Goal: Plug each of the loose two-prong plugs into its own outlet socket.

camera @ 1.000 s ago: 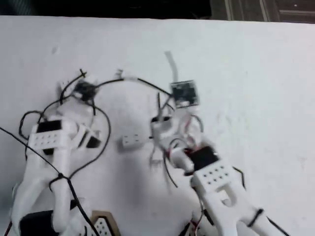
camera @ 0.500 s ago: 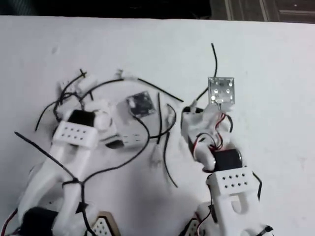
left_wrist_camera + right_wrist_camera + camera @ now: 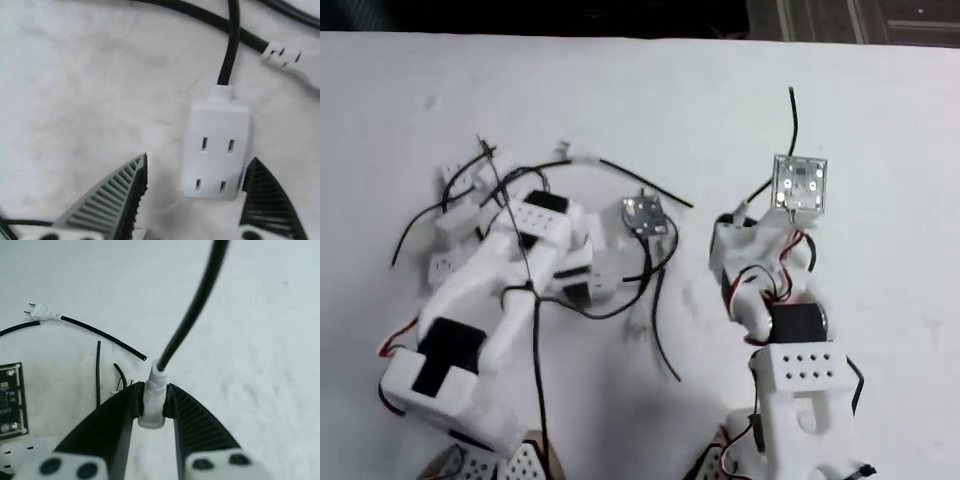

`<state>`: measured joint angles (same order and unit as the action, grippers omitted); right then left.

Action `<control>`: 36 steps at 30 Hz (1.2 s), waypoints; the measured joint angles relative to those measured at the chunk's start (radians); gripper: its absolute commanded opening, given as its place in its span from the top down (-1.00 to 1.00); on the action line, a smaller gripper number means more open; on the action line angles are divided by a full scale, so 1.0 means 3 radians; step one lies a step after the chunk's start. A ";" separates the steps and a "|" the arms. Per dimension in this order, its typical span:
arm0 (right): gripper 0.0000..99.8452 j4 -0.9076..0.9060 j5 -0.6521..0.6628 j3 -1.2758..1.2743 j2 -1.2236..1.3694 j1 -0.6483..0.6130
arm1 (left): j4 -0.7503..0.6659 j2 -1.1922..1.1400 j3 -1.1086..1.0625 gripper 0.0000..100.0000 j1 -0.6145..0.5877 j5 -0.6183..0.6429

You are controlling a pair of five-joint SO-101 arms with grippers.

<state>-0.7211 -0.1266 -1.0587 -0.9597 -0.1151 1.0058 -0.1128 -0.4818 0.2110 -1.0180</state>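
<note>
Grippers, two, nearest the arms.

1. Left gripper [image 3: 199, 161]: jaws spread wide and holding nothing. They straddle the near end of the outlet block [image 3: 216, 145], one jaw just beside its edge and the other standing off.
2. Right gripper [image 3: 153, 387]: clamped narrow on the body of a white plug [image 3: 150, 415]. Its black cord [image 3: 192, 310] rises out between the jaws, and the prongs are hidden. This plug is well apart from any socket.

Outlet block: white, flat on the table, with four slots facing up as two sockets, both empty. A black lead [image 3: 229, 50] leaves its far end.

Loose two-prong plug [image 3: 42, 313]: white, lying on its side farther out, prongs bare, trailing a short cut length of black cable [image 3: 100, 336]. It is not yet seated.

Circuit board [image 3: 10, 397]: the left arm's wrist camera, carried above the table.

Handling, by judgement:
- Plugs: light, rigid moulded plastic and smooth-sided. They are best pinched across the flat flanks behind the prongs, never on the thin prongs, which may bend.
- Cable: springy and likely to twist a held plug off line.
- Block: light enough to skate away under insertion force unless braced.

Markings: no writing can be read on the plugs or block. The print on the board is too small to make out.

Tabletop [image 3: 880, 100]: white, running to the far edge.
</note>
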 measured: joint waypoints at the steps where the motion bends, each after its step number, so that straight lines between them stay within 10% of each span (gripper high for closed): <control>1: 0.97 0.0000 0.0000 0.0000 0.0000 0.0000 | 0.0000 -0.0020 0.0020 0.57 0.0000 0.0046; 17: 0.97 0.0000 0.0000 0.0000 0.0000 0.0000 | 0.0072 -0.0046 0.0159 0.90 0.0292 0.1432; 36: 0.97 0.0000 0.0000 0.0000 0.0000 0.0000 | 0.0394 -0.0051 0.0941 0.91 0.0425 0.1657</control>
<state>-0.7211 -0.1266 -1.0587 -0.9597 -0.1151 1.1239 -0.1281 -0.1995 0.3383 -0.5209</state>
